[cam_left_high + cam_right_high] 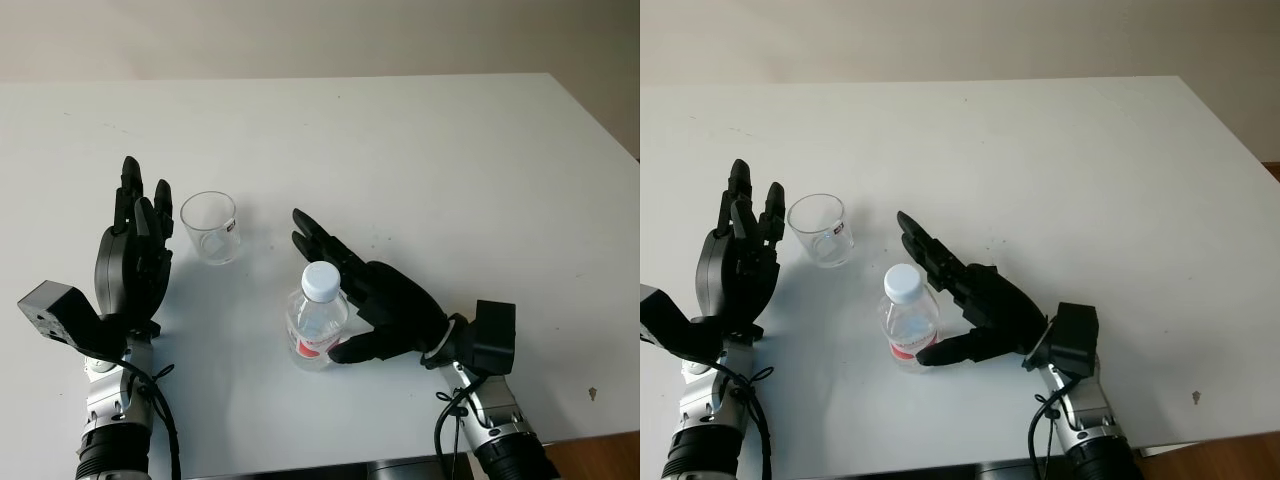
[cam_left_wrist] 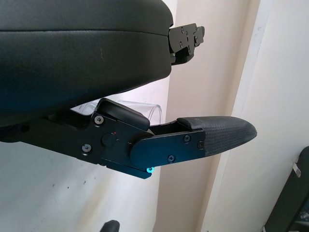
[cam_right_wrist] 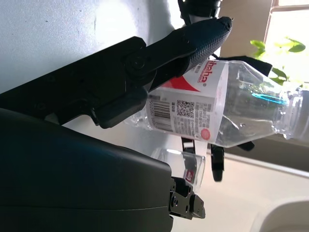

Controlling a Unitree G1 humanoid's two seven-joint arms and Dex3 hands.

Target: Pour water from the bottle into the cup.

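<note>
White table (image 1: 420,150) against beige wall, right robot hand (image 1: 385,305) loosely around upright bottle (image 1: 317,318), left robot hand (image 1: 133,262) open beside cup (image 1: 210,227)

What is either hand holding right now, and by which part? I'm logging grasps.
Nothing is firmly held yet. The right hand is open around the bottle, thumb at its lower body. The left hand is open beside the cup.

Clear bottle (image 1: 317,325) — white cap, red label — clear cup (image 1: 210,227), white table (image 1: 450,170).
</note>
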